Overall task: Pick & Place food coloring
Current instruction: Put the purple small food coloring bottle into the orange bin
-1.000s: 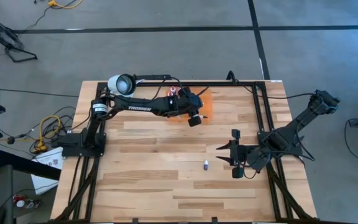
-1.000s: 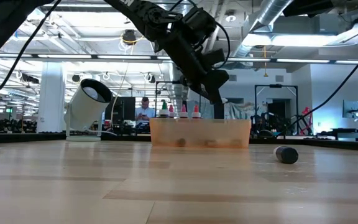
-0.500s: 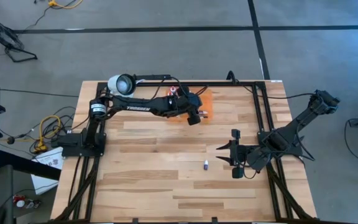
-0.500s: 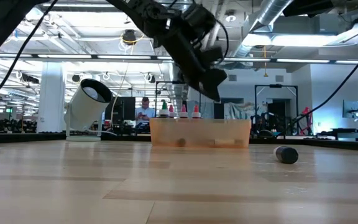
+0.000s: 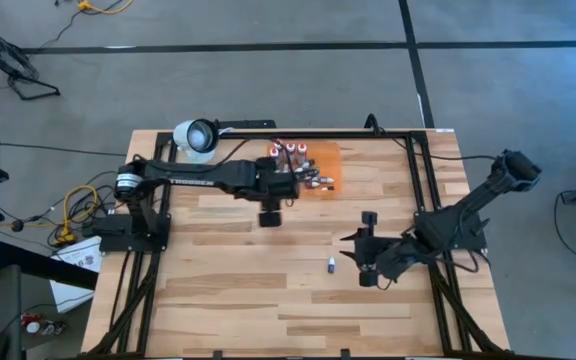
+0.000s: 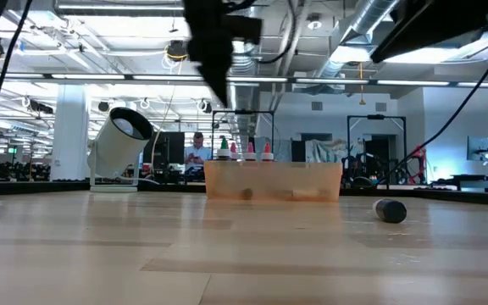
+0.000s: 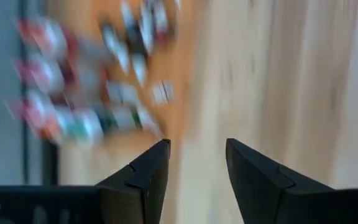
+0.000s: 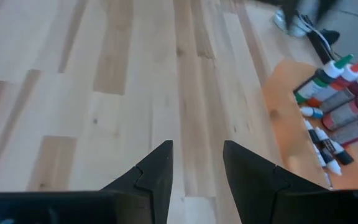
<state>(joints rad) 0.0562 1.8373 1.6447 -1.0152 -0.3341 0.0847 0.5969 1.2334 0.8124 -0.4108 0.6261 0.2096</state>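
Most of the food coloring bottles (image 5: 301, 168) sit gathered in a shallow orange tray (image 5: 328, 155) at the far edge of the desk (image 5: 228, 280), taller white-capped ones standing upright in a row and slim droppers lying flat beside them — a sensible way to keep small round things from rolling off. One stray bottle (image 5: 332, 264), tiny and pale, lies alone on the bare boards near the middle, well apart from the tray, so it is probably the next piece to collect.

Left hand (image 5: 269, 216) hangs just beside the tray's near side with its fingers apart and nothing between them, which suggests a bottle has been let go there. Right hand (image 5: 365, 270) hovers near the stray bottle, fingers (image 8: 154, 171) parted around empty air, well placed to reach it.

Desk planks are pale, smooth, striped wood — hard and level, so a cylindrical bottle on its side could roll if nudged. Tray walls look like translucent plastic, low enough to drop things over.
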